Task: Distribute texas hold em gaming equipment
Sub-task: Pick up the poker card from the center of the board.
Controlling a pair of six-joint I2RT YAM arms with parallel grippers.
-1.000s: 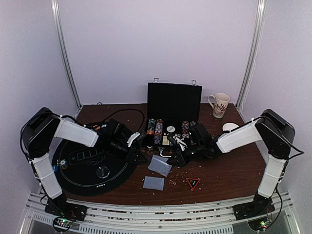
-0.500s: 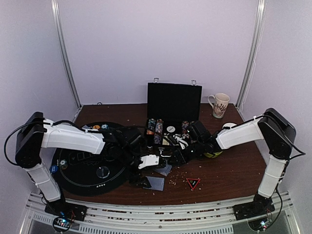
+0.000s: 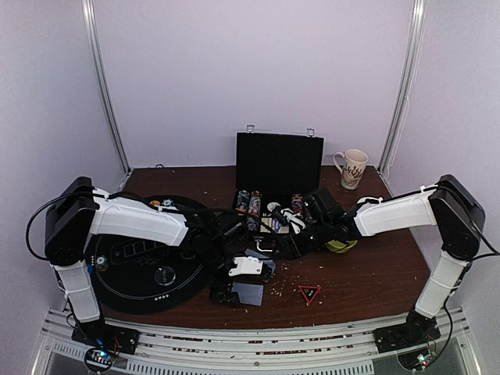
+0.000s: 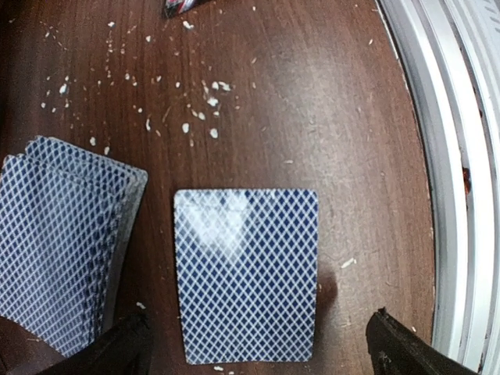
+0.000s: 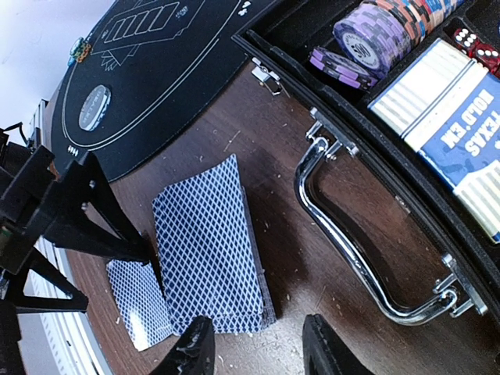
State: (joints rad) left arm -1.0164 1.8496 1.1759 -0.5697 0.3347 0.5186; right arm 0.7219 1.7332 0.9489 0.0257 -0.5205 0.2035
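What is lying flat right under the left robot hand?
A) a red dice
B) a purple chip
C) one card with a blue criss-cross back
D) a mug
C: the left wrist view shows a single card with a blue criss-cross back lying between the open fingers of the left hand, next to the deck.

We see plain pale lilac walls (image 3: 250,70) on the left, right and far sides. Metal uprights stand in the far corners: left upright (image 3: 105,94), right upright (image 3: 402,94). Dark brown wood-grain surface (image 3: 367,273), scattered pale specks (image 4: 212,133). White slotted rail (image 3: 250,340) along its near edge. Light soft and even, mild glare on the wood.
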